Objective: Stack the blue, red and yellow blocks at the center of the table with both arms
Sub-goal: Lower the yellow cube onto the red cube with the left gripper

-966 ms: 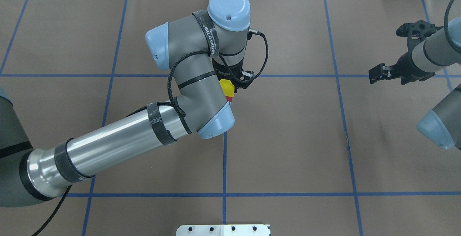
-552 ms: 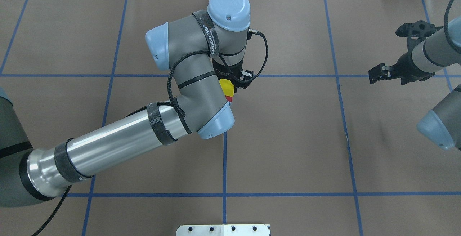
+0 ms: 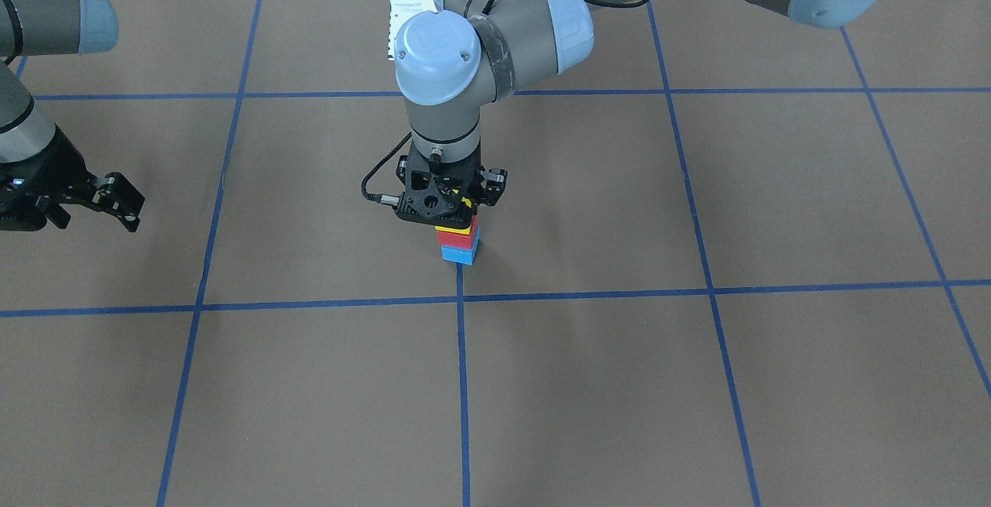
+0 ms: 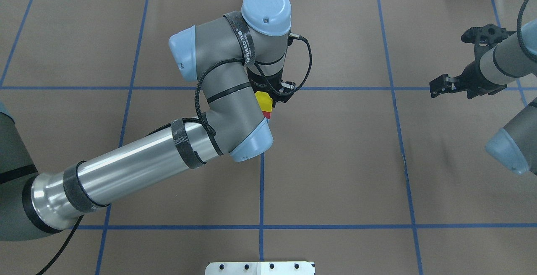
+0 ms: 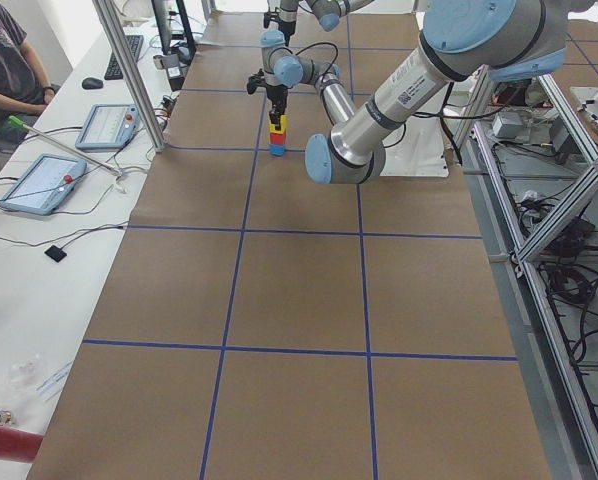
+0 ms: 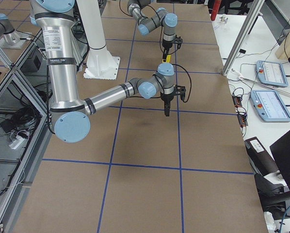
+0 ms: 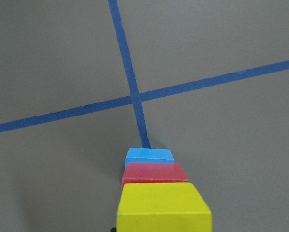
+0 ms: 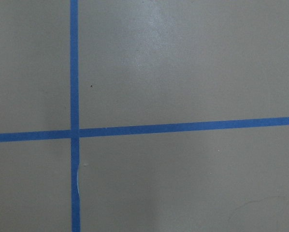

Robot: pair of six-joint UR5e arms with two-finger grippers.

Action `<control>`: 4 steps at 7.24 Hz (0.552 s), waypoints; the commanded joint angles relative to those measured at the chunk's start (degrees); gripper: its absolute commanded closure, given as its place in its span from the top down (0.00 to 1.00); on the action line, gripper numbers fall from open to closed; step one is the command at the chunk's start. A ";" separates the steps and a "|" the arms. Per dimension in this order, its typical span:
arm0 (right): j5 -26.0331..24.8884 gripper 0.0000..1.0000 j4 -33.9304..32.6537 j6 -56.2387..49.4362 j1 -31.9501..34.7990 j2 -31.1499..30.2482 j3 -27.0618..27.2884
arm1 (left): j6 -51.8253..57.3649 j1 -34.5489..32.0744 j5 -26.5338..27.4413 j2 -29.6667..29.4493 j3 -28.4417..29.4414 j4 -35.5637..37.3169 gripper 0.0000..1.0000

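Above the table (image 3: 619, 383), left tool (image 3: 457, 214) straddles yellow block (image 7: 161, 205) (topmost).

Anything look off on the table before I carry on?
Only one small flaw: the blue tape line on the robot's right has a wrinkled, seemingly lifted stretch. The light blue cube, red cube and yellow cube sit squarely stacked under the left gripper.

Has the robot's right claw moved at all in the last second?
No. In the overhead view the right gripper crosses the blue tape line at the same spot as before.
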 commanded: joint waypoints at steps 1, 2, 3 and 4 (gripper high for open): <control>0.00 1.00 0.00 0.00 0.00 0.00 -0.09 | 0.00 -0.09 0.01 0.00 0.00 0.00 0.00; 0.00 1.00 0.00 0.00 0.00 0.00 -0.09 | 0.00 -0.09 -0.08 0.00 0.00 0.00 0.00; 0.00 1.00 0.00 0.17 0.00 0.00 -0.09 | 0.00 -0.09 0.01 0.00 0.00 0.00 0.00; 0.00 1.00 0.00 0.17 0.00 0.00 -0.09 | 0.00 -0.09 0.27 0.00 0.00 0.00 0.00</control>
